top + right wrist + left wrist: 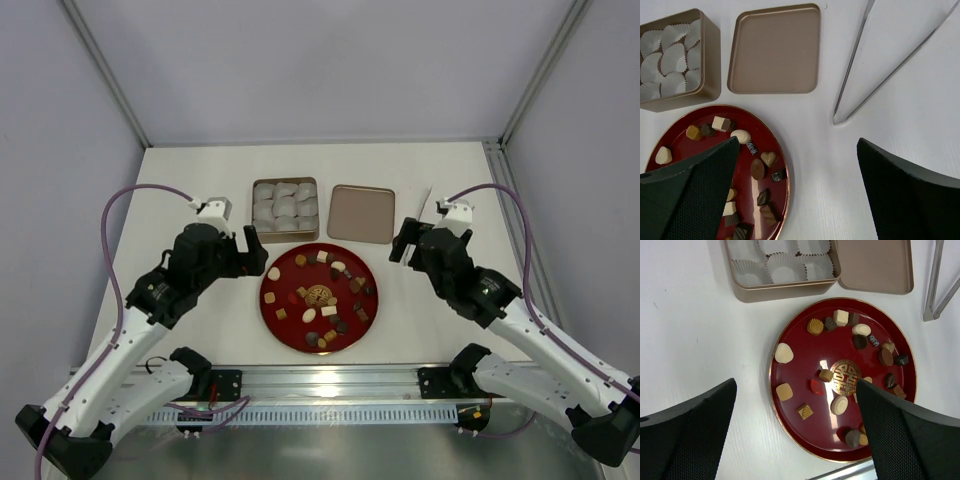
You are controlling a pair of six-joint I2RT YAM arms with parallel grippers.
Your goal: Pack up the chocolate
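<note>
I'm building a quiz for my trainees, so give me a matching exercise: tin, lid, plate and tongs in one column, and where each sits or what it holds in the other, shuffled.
1. tin
2. lid
3. plate
4. tongs

A. holds the chocolates
B. lies bare between tin and tongs
C. holds white paper cups
D. farthest right, beside the lid

Pairs: 1-C, 2-B, 3-A, 4-D

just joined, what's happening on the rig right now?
Nothing is packed yet. Both arms hover by the red plate, left gripper and right gripper open and empty. All the chocolates sit on the plate; the gold tin behind it holds only empty paper cups, its lid lying beside it. Metal tongs lie untouched to the right.
</note>
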